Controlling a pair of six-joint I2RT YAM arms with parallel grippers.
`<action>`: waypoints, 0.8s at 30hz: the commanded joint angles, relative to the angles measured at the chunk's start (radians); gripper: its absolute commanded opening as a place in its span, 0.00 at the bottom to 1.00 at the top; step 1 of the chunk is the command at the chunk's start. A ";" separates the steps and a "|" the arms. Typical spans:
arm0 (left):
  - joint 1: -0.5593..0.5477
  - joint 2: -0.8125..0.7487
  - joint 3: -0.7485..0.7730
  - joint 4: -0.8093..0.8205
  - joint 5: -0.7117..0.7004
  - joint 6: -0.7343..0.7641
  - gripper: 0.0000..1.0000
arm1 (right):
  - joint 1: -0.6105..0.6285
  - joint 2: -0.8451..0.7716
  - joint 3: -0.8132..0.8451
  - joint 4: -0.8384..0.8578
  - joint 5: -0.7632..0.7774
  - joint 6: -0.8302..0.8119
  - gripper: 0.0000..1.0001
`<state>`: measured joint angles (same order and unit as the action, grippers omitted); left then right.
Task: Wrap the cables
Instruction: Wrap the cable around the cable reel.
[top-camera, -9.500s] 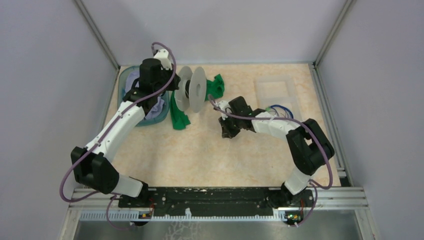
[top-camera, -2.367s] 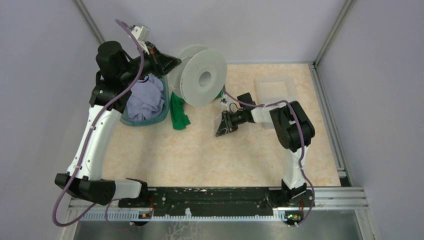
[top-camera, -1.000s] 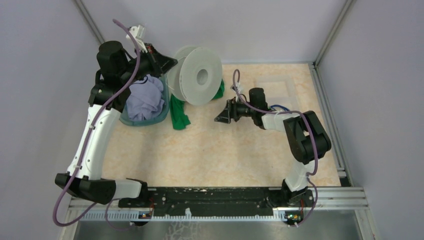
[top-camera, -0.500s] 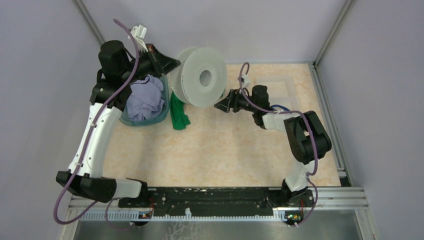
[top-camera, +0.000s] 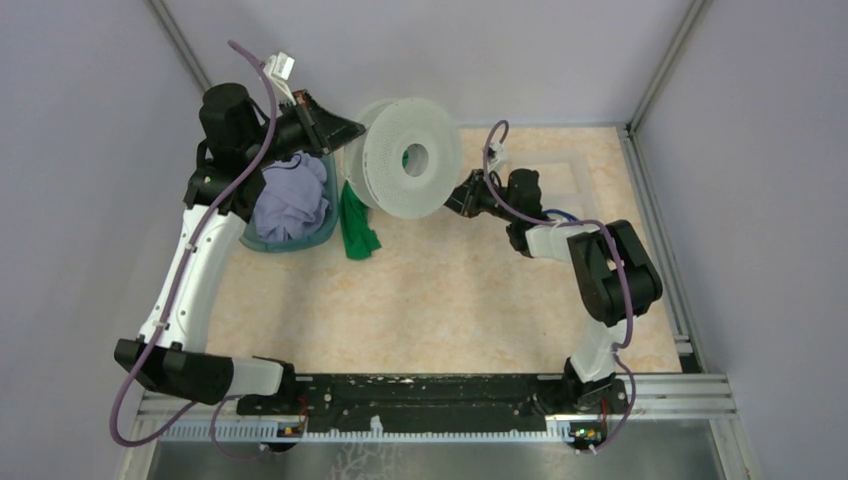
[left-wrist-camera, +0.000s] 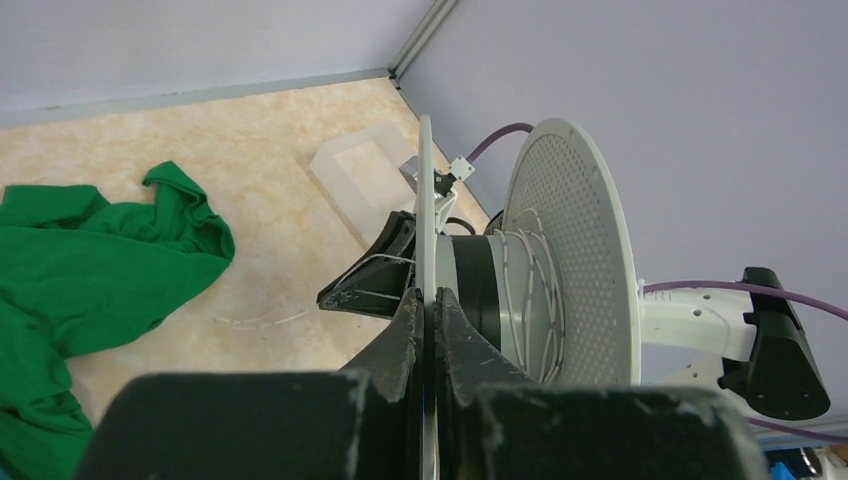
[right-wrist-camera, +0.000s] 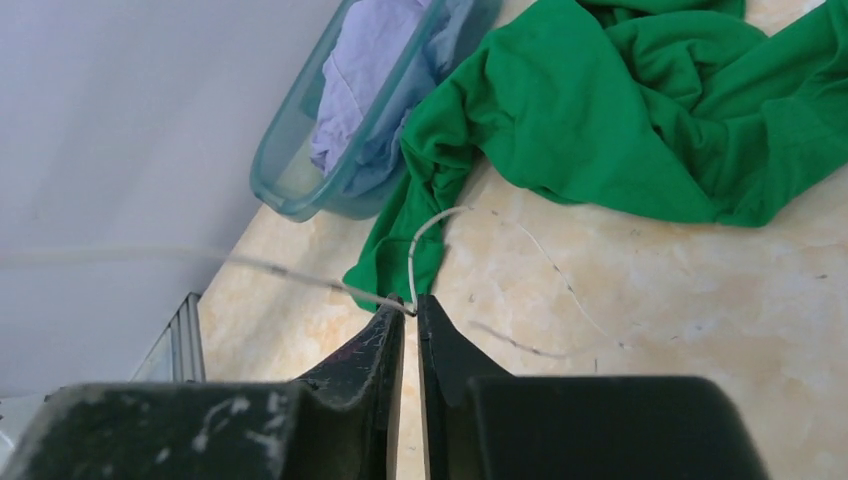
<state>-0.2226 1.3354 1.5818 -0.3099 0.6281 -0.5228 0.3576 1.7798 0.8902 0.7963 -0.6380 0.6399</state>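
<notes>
Whitish cable (right-wrist-camera: 300, 277), pinched in the right gripper (right-wrist-camera: 408, 305), stretches leftward toward the spool (left-wrist-camera: 575, 260) clamped by the left gripper (left-wrist-camera: 428, 302).

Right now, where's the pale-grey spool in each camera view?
Top external: pale-grey spool in the upper middle, between the two arms.
Left wrist: centre to right, seen edge-on, near flange clamped in the left gripper.
Right wrist: not in it.
Shared landmark: the green cloth, visible in all three views.
</notes>
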 joint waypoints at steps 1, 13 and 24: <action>0.019 -0.016 -0.006 0.090 0.031 -0.052 0.00 | 0.004 -0.013 0.037 0.020 -0.001 -0.039 0.07; 0.018 0.014 0.018 -0.029 -0.386 0.109 0.00 | 0.067 -0.111 0.089 -0.424 -0.174 -0.368 0.00; -0.103 0.055 -0.092 0.031 -0.655 0.207 0.00 | 0.279 -0.094 0.310 -0.770 -0.166 -0.535 0.00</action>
<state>-0.2684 1.3926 1.5116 -0.3756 0.0982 -0.3679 0.5892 1.7195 1.0657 0.1631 -0.7883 0.2012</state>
